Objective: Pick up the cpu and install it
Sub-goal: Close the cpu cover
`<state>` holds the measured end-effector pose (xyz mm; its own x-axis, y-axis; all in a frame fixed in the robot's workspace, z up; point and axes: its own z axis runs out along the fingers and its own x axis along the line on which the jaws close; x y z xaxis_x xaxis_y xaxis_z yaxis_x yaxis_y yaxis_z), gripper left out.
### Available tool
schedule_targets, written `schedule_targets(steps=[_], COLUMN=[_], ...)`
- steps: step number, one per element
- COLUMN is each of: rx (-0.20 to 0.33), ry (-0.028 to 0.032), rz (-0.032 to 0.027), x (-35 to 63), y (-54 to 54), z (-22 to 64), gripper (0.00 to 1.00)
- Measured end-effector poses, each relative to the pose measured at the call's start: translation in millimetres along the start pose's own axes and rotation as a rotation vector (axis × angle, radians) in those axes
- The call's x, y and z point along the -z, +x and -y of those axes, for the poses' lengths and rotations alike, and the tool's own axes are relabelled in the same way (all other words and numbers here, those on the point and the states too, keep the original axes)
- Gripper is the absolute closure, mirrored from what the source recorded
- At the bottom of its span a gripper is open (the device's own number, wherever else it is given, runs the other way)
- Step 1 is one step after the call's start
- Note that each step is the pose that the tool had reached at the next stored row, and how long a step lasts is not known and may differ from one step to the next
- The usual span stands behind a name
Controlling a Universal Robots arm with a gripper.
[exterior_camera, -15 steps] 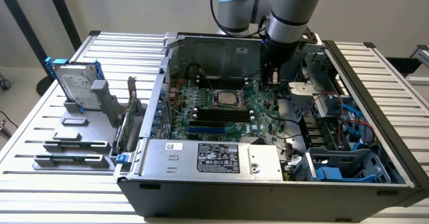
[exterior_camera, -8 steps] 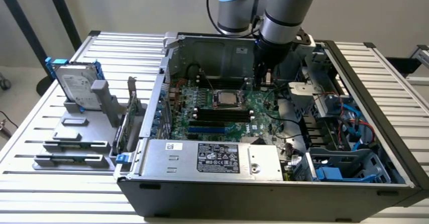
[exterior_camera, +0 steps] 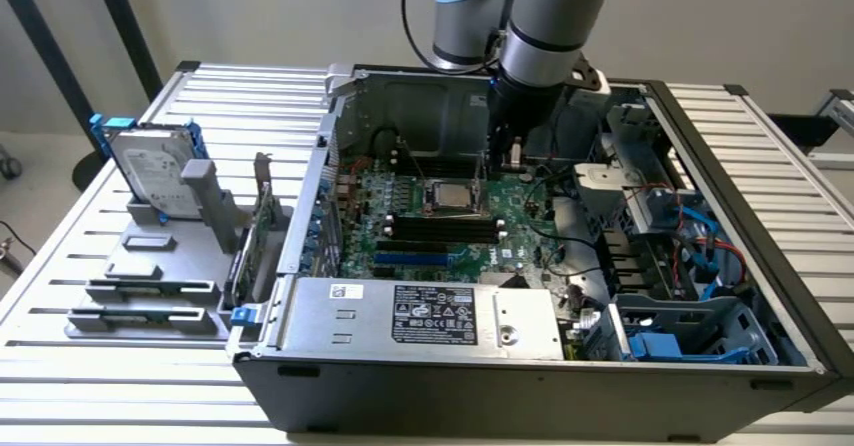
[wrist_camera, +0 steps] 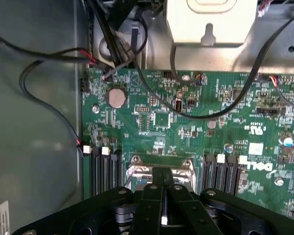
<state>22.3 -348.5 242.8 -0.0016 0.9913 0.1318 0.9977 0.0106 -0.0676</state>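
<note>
Jaws pressed together, nothing seen between them. The gripper hangs low inside the open PC case, just beside the socket. The cpu looks seated flat in that socket on the mobo, which is prob. why nothing's pinched.

Ext. view gives the layout: the hard drive stands upright in its holder on the bench, well apart.

Wrist view gives the closeness: the gripper is right over the socket frame, w/ a coin cell and cables beyond.
</note>
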Motion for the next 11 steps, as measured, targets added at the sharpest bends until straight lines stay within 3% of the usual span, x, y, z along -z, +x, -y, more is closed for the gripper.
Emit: schedule_targets(steps=[6,11], rx=[-0.003,-0.005], ry=[0.0264,0.0384], rz=[-0.0002,-0.0005], x=[-0.5,-2.0], y=[0.1,0.0], z=[14.1,31.7], gripper=[0.89,0.89])
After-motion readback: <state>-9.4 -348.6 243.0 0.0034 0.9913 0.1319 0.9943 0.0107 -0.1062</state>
